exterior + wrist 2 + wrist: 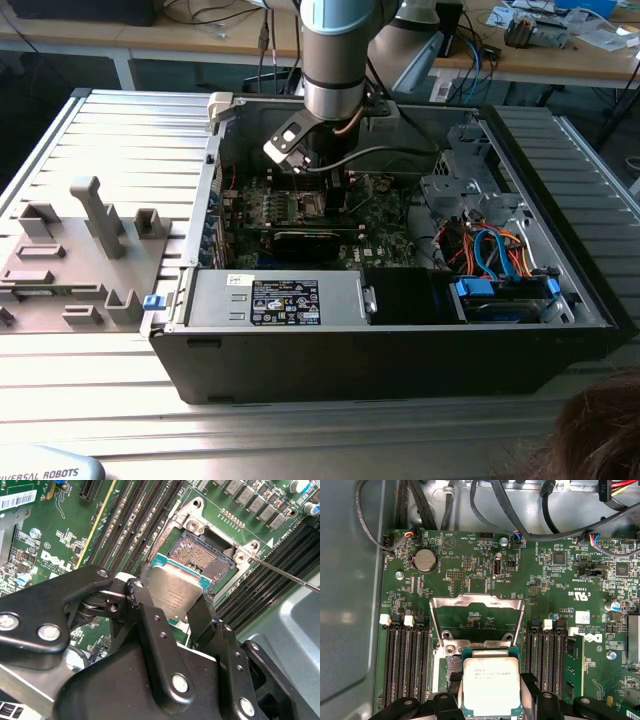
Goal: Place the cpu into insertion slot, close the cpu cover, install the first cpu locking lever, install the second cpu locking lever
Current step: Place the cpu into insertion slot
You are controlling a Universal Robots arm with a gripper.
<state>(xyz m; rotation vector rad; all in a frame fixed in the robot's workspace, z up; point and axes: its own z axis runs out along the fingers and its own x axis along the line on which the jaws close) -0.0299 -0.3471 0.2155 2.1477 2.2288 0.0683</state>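
You have one worktop, ribbed metal, carrying one open computer case that fills its middle and reaches toward its edge on the exterior view's right. One arm reaches down into the case over one green motherboard. One gripper hangs there, its jaws clamped on two opposite edges of the cpu. On the board, one cpu cover, a silvery frame with a cut-out centre, stands swung up on its hinged edge (the board shows through it). One insertion slot lies uncovered, its pin field partly bare. Your single cpu is a flat square with a dull silver top and a teal-green rim, held over one side of the slot. Whether it touches the slot, you cannot tell.
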